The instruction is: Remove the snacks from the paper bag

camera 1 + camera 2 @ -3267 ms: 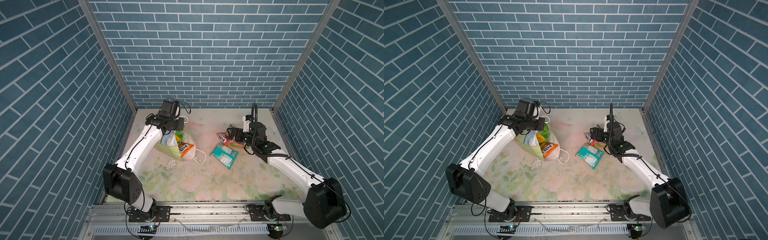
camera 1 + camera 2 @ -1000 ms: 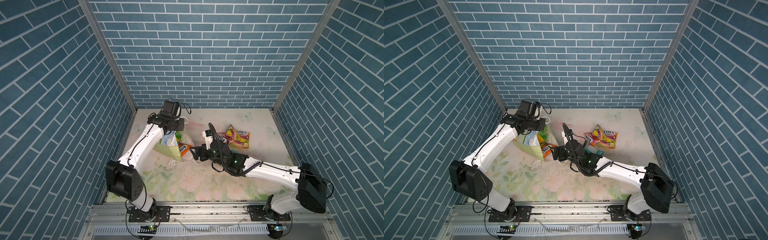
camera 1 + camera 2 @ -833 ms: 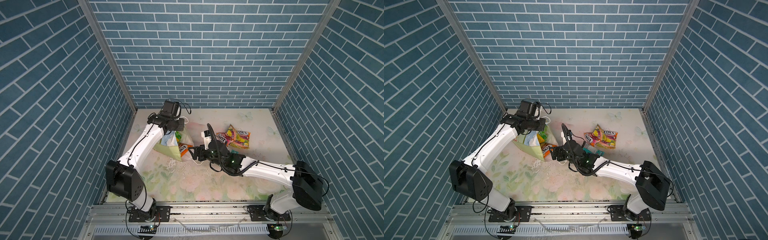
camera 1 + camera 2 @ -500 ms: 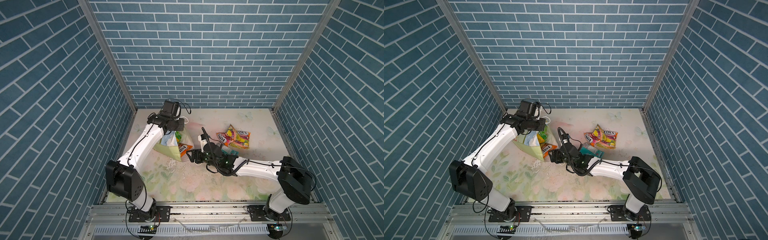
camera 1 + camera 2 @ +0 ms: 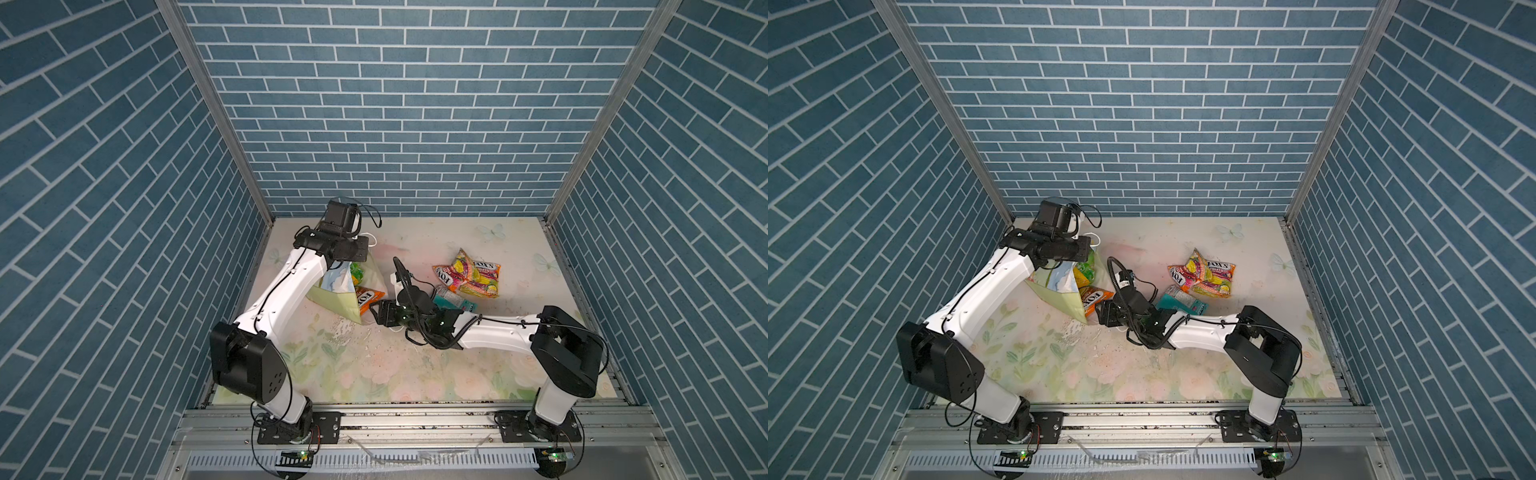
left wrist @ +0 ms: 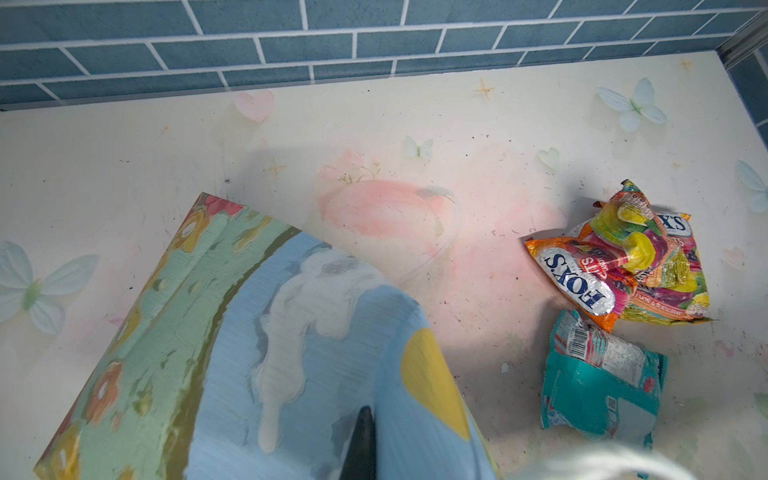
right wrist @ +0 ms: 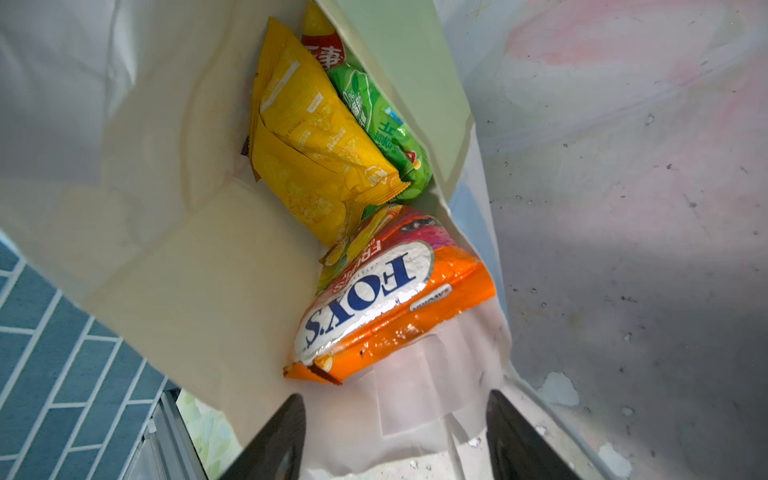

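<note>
Right hand (image 7: 395, 419), jaws apart, sits at the paper bag (image 7: 187, 270) mouth; the orange FOX'S packet (image 7: 386, 303) lies just ahead of it. Ease forward low, straddle its near edge, then pinch firmly. Left hand (image 6: 360, 436), clamped on the bag wall, should hold it steady.

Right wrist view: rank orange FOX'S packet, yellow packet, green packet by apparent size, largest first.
1-2. orange FOX'S packet and yellow packet: they look about alike. The orange one lies nearer the camera, so these two are left unranked.
3. green packet: smallest, though it is partly hidden.
</note>
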{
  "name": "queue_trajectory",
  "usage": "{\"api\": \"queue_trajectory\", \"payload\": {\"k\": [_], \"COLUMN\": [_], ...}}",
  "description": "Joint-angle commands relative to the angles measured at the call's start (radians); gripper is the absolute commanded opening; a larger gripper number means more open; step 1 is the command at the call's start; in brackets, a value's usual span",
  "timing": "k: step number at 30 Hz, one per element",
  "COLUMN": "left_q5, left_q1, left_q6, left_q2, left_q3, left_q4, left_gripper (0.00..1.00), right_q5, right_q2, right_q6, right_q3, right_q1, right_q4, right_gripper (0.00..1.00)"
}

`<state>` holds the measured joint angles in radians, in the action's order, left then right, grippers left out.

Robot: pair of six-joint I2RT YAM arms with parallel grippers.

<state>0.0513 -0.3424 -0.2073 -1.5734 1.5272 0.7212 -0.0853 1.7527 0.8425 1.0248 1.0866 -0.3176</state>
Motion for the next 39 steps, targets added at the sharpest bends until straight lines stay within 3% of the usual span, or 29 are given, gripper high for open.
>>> {"api": "queue_trajectory", "payload": {"k": [1,39], "left_q5": [0.026,0.062], "left_q1": [0.003,0.001], "left_q6": [-0.014,-0.033], "left_q2": [0.046,0.069], "left_q3": [0.004,0.002], "left_q4": [-0.044,-0.052], "left_gripper": [0.00,0.00], "right_q5": [0.004,-0.026], "right_q2": [0.034,0.125], "right_q6": [0.027,0.029], "right_q3": [0.040,0.129], "right_q1": [0.002,-0.001], "right_q4": [-0.017,0.008], "right_gripper": [0.66,0.65]}}
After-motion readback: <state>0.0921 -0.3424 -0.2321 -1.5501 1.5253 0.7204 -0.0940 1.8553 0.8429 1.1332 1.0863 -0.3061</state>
